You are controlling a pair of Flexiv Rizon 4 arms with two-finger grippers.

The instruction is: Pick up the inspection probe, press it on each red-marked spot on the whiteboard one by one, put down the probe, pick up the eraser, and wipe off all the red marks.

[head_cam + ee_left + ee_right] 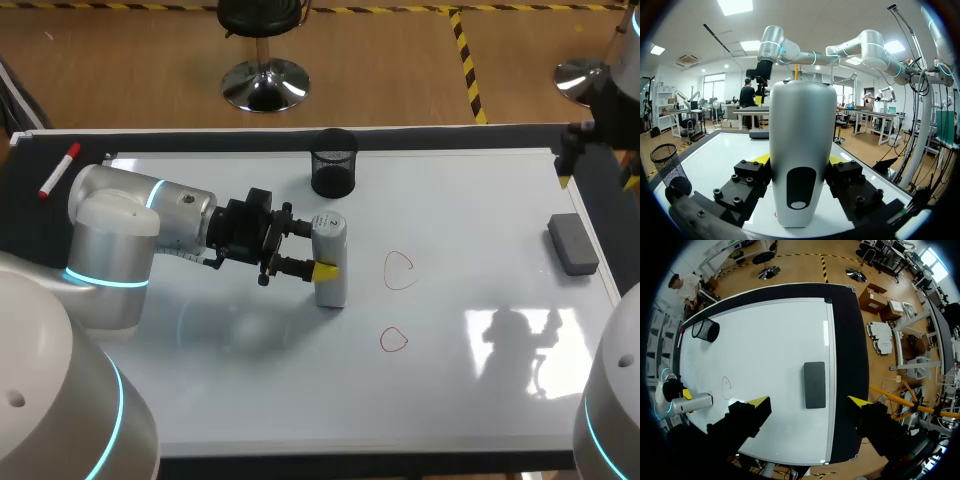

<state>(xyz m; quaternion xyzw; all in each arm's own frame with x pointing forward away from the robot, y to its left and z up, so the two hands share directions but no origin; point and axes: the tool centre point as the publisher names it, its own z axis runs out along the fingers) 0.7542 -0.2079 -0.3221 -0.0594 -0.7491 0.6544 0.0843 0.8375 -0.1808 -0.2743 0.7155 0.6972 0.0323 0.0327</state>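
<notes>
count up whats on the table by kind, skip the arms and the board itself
probe: 1
eraser: 1
red marks: 2
mesh cup: 1
marker pen: 1
total: 6

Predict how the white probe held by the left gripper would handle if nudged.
The probe looks rigid, with a hard, smooth shell, so it may be slippery in the left gripper. Tall, narrow and upright, it would probably tip rather than slide.
</notes>
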